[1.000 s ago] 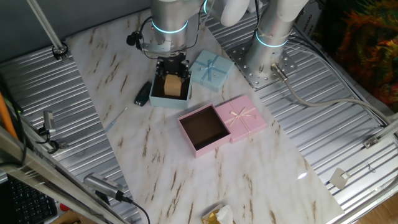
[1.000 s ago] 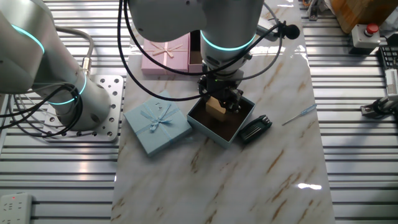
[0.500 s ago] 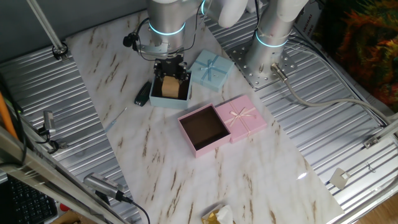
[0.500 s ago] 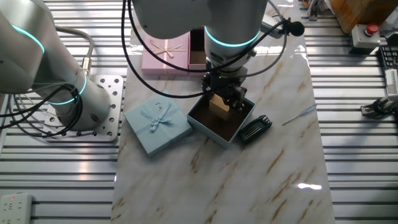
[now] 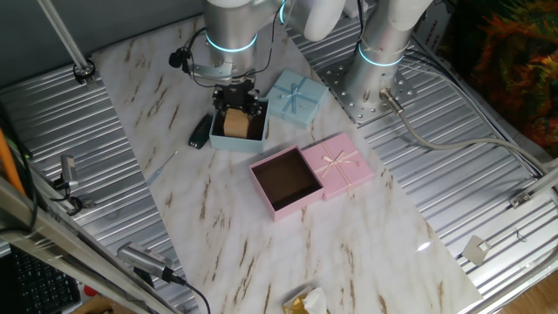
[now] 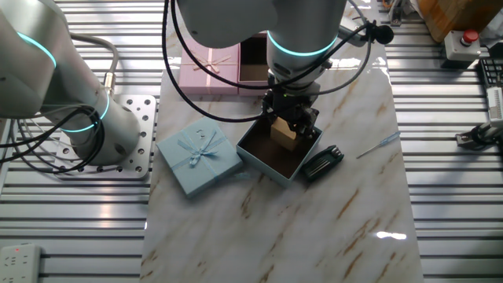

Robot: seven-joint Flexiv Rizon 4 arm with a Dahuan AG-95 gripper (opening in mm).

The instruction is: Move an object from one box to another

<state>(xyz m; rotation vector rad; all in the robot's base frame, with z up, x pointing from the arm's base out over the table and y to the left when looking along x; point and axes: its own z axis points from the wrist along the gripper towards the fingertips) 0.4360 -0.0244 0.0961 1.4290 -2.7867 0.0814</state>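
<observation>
The wooden cube (image 5: 234, 124) sits inside the light blue box (image 5: 236, 138), over its dark brown floor, near the middle. In the other fixed view the cube (image 6: 285, 135) shows tan against the dark inside of the blue box (image 6: 277, 167). My fingers (image 5: 237, 101) reach down into that box, one on each side of the cube, and seem to press against it; I read them as closed on the cube, though whether it rests on the floor or hangs just above it I cannot tell.

Just beside the blue box, on the side away from the lids, a flat black item (image 5: 200, 132) lies on the marble counter (image 5: 218, 227). On the other side sits the light blue lid (image 5: 296, 96) with its ribbon bow, close to the box.

Nearer the middle of the counter, the pink box (image 5: 285, 181) stands open with a dark brown inside, holding nothing, and the pink lid (image 5: 340, 164) with a cream bow lies touching it.
</observation>
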